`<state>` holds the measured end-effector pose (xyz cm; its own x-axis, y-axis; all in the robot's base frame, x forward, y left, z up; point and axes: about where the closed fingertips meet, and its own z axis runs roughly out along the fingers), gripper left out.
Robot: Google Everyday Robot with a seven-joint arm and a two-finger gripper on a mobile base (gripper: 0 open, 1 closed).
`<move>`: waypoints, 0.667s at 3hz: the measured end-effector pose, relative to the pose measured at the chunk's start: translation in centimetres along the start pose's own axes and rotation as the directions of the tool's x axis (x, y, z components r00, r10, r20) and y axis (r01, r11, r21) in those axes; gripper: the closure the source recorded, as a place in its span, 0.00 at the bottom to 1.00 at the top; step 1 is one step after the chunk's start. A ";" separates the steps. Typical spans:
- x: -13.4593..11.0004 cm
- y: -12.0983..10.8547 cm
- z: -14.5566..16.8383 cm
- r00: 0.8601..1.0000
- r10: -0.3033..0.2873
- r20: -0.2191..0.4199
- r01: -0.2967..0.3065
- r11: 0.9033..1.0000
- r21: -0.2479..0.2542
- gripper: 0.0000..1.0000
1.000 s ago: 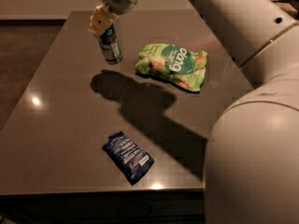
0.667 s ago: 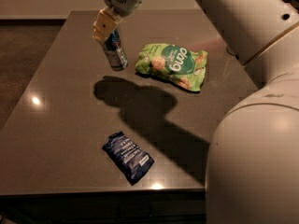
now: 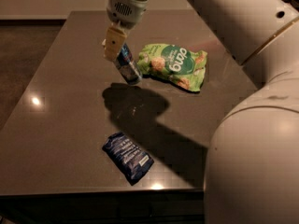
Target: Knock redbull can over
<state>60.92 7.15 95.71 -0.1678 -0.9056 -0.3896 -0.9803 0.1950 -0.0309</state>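
Claw [image 3: 114,49] is up at the far side of the bench [image 3: 56,78], hanging off the pale arm [image 3: 224,13] that sweeps in from the upper right, and it's right on the can [image 3: 128,68], its yellowish tip meeting the can's upper end. Clenched or released? Can't tell from this angle. Now look at the can: it's tilted, top leaning up and to the left under the claw, base above the bench toward the lower right, neither upright nor lying flat. Just to its right lies the bag [image 3: 175,65], green and puffy, its left edge just beside the can's base; whether the two touch I can't say. Below the can a broad dark shadow [image 3: 135,107] spreads across the grey surface. Down by the near edge, well apart from the can, the wrapper [image 3: 127,157] lies flat, dark blue, running from upper left to lower right. A bright glint [image 3: 35,100] sits on the left of the bench, a smaller one at the near edge. The robot's big white body [image 3: 252,171] fills the lower right corner
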 end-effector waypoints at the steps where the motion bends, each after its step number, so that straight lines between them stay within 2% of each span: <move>1: 1.4 0.7 1.4 0.995 -0.033 -0.098 0.033 0.999 0.005 0.61; 2: 2.1 1.3 2.6 0.983 -0.069 -0.173 0.072 0.997 0.011 0.38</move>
<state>59.51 6.46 92.48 -0.1156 -0.9682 -0.2218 -0.9886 0.1339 -0.0692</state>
